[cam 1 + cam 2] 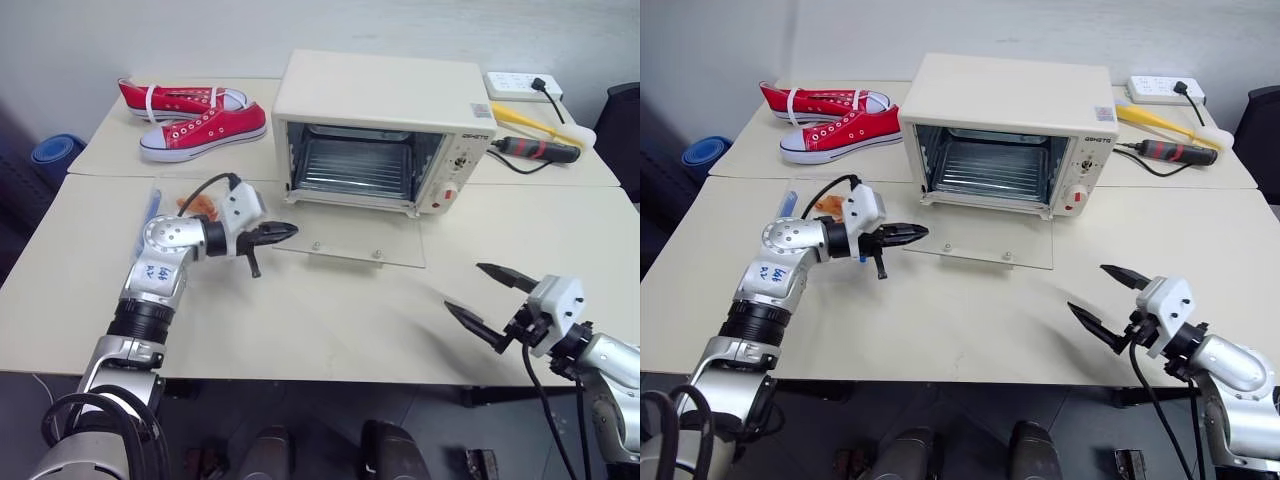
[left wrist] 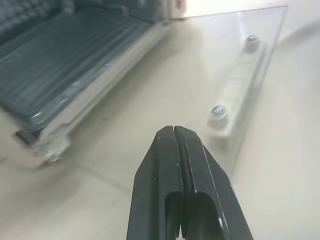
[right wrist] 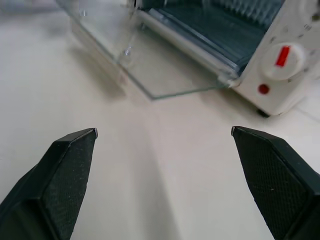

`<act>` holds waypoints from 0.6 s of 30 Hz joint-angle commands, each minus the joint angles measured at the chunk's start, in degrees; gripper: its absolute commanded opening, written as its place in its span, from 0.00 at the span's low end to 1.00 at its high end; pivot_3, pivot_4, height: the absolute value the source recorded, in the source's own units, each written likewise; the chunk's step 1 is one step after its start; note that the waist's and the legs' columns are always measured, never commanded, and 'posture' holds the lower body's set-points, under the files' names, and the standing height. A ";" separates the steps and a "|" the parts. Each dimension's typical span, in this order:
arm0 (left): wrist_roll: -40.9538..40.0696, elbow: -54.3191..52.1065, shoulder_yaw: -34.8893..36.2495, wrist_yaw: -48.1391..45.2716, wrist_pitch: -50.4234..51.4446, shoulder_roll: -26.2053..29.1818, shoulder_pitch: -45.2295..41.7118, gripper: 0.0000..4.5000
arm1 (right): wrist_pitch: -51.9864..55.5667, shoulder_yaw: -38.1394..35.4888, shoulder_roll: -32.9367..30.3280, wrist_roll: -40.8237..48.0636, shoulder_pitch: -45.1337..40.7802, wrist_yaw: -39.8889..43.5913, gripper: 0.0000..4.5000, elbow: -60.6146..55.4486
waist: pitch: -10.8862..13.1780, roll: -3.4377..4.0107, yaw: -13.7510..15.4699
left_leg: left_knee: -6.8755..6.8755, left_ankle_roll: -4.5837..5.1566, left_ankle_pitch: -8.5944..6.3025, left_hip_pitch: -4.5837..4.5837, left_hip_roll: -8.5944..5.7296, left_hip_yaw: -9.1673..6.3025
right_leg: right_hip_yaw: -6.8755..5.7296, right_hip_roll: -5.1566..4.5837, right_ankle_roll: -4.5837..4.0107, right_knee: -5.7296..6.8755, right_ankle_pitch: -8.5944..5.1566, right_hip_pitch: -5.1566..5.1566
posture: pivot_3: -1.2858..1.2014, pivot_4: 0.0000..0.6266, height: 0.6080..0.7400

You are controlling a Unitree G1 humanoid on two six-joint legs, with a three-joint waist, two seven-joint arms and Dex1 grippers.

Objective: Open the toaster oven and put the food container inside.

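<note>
Food container [image 1: 190,205] mostly hidden behind left arm; just a clear edge, blue clip and orange bits show. Knob labels on toaster oven [image 1: 1005,100] too small to read. Blue object [image 1: 55,152] at table's far left partly hidden behind the tabletop, can't identify. Dark chair [image 1: 622,125] cut off at right edge.

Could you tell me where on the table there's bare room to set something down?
Bare tabletop runs along the near edge, between the left gripper and the right gripper, in front of the oven's open glass door. The back is crowded: red shoes, toaster oven, power strip and tools.
</note>
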 commanded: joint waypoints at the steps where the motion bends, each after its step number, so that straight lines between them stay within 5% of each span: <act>1: 1.36 -4.28 -0.60 1.38 2.41 0.31 1.96 0.01 | 2.83 -1.22 0.20 7.62 -1.01 0.94 1.00 -3.99 | 0.00 0.00 0.01 | -0.01 0.00 0.00 0.00 0.00 0.00 | 0.00 0.00 0.00 -0.01 0.00 0.00 | 0.52 0.24 1.00; 5: -0.26 -7.58 0.74 2.83 7.07 -0.30 3.79 0.13 | 2.57 1.73 2.45 9.32 -6.86 -0.71 1.00 -5.37 | 0.00 0.00 0.05 | 0.02 0.00 0.00 -0.02 0.00 0.00 | 0.00 0.00 0.00 -0.02 0.00 0.00 | 0.52 0.24 1.00; 11: -8.61 -18.27 7.96 4.22 13.64 -0.27 8.06 0.54 | 1.71 7.48 4.46 7.97 -11.67 0.38 1.00 -5.92 | 0.00 -0.01 0.16 | 0.02 0.02 -0.01 -0.09 -0.01 -0.06 | -0.02 -0.01 0.00 -0.10 0.00 -0.01 | 0.52 0.24 1.00; 18: -26.16 -42.46 35.70 9.66 35.19 9.81 28.05 1.00 | 3.11 13.27 3.84 10.50 -16.16 6.22 1.00 -6.56 | 0.01 0.01 -1.58 | -0.14 -0.04 -0.02 0.00 0.16 -0.09 | 0.00 0.08 0.00 -0.10 0.00 -0.04 | 0.52 0.24 1.00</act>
